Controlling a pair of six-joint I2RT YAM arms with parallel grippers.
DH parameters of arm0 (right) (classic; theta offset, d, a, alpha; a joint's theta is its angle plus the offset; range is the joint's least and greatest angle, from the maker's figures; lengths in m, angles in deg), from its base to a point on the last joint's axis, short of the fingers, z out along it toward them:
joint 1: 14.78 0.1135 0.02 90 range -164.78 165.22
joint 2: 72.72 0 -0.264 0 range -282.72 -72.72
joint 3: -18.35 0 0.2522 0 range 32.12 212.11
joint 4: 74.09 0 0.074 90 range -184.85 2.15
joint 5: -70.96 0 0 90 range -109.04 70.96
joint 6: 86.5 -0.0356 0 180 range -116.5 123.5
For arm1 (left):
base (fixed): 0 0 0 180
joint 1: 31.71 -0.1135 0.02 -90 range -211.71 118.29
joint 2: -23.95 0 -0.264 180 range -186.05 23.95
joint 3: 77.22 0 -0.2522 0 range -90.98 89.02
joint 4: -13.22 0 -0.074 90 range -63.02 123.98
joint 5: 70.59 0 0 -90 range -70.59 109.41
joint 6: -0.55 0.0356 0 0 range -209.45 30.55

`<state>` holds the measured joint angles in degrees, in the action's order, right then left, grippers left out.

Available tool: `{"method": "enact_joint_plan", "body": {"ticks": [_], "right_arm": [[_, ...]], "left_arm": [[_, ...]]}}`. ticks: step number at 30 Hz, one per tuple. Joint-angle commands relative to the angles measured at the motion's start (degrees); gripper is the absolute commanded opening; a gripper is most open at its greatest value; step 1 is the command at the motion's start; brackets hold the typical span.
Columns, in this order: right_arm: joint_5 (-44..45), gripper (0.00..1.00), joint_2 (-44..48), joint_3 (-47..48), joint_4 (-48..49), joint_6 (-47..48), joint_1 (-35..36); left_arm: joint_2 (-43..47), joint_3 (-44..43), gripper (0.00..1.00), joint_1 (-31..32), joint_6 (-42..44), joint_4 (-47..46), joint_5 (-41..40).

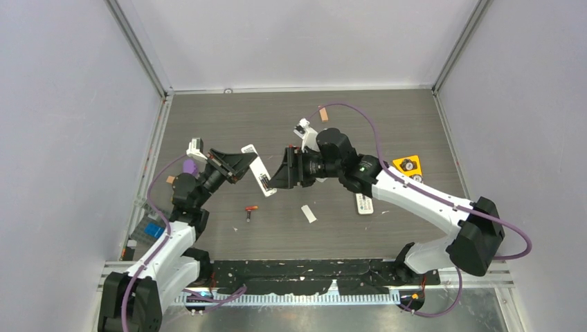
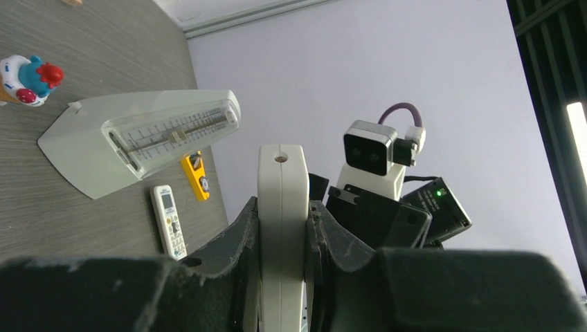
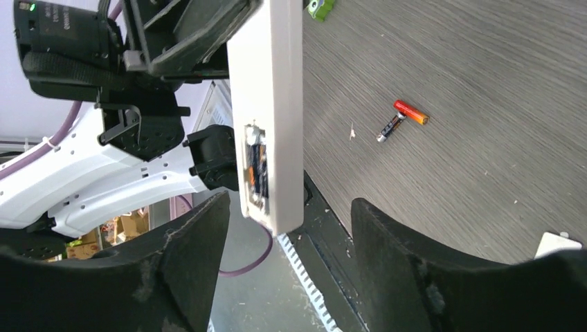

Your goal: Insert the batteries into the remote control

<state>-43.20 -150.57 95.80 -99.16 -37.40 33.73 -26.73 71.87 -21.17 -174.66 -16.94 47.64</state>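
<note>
Left jaws clamped on the remote control (image 2: pixel 282 173), holding it off the counter (image 3: pixel 484 69), open bay toward the right arm, presumably for access. Right jaws apart, empty, facing the bay end, where two cells (image 3: pixel 255 169) sat. Two loose batteries (image 3: pixel 403 117) lay below the remote, its cover (image 1: pixel 308 214) nearby.

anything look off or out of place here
Nothing damaged. The remote control, held up by the left fingers, has its battery bay open; two batteries lie loose on the table, and the small white cover lies apart from it.
</note>
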Motion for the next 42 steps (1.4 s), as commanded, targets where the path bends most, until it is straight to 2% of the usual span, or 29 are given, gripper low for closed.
{"method": "enact_joint_plan", "body": {"ticks": [1, 8, 10, 12, 14, 15, 18, 20, 23, 26, 29, 33, 38, 42], "right_arm": [[-2.1, 0.63, -3.0, 2.6, 5.2, -0.3, -0.2], [-2.6, 0.42, -4.6, 1.9, 4.8, -0.2, -0.1], [-2.4, 0.30, -4.7, 1.7, 4.4, -0.1, -0.1], [-2.3, 0.22, -4.5, 1.5, 4.4, -0.1, -0.1], [-2.3, 0.20, -4.3, 1.3, 4.8, -0.1, -0.1], [-2.3, 0.21, -4.1, 1.2, 5.0, -0.2, -0.1], [-1.4, 0.49, -2.9, 0.6, 5.9, -0.7, -0.1], [-0.8, 0.62, -1.8, 0.5, 6.0, -0.9, -0.1], [0.3, 0.73, 0.4, -0.1, 5.7, -1.3, -0.1], [2.2, 0.76, 3.6, -1.7, 4.4, -1.2, -0.2], [6.1, 0.77, 6.0, -5.4, 1.8, 0.6, -0.3], [16.1, 0.77, 6.7, -8.7, -9.1, 7.7, 0.1], [29.8, 0.76, 1.7, -10.7, -14.1, 16.0, 3.3], [36.2, 0.76, -5.3, -8.4, -17.0, 19.7, 8.2]], "left_arm": [[1.5, -2.5, 0.00, 0.0, -0.8, -3.4, 1.2], [1.6, -2.6, 0.00, 0.0, -1.4, -3.4, 1.1], [1.4, -2.6, 0.00, 0.0, -1.6, -3.6, 1.0], [1.2, -2.6, 0.00, 0.0, -1.8, -3.9, 1.0], [1.0, -2.6, 0.00, 0.0, -1.9, -4.2, 1.0], [0.9, -2.5, 0.00, 0.0, -1.8, -4.3, 0.9], [0.9, -2.2, 0.00, 0.0, -1.8, -4.2, 0.8], [1.1, -1.9, 0.00, 0.0, -1.5, -4.0, 0.7], [1.6, -1.5, 0.00, 0.0, -0.7, -2.7, 0.2], [2.6, -1.0, 0.00, -0.3, 1.3, 0.5, -0.5], [5.0, -0.6, 0.00, -1.0, 4.8, 7.7, -1.6], [9.4, -0.5, 0.00, -1.3, 11.0, 21.1, -4.5], [13.5, 0.0, 0.00, -1.4, 14.8, 30.9, -6.7], [15.6, 1.3, 0.00, -1.4, 14.8, 32.3, -6.5]]}}
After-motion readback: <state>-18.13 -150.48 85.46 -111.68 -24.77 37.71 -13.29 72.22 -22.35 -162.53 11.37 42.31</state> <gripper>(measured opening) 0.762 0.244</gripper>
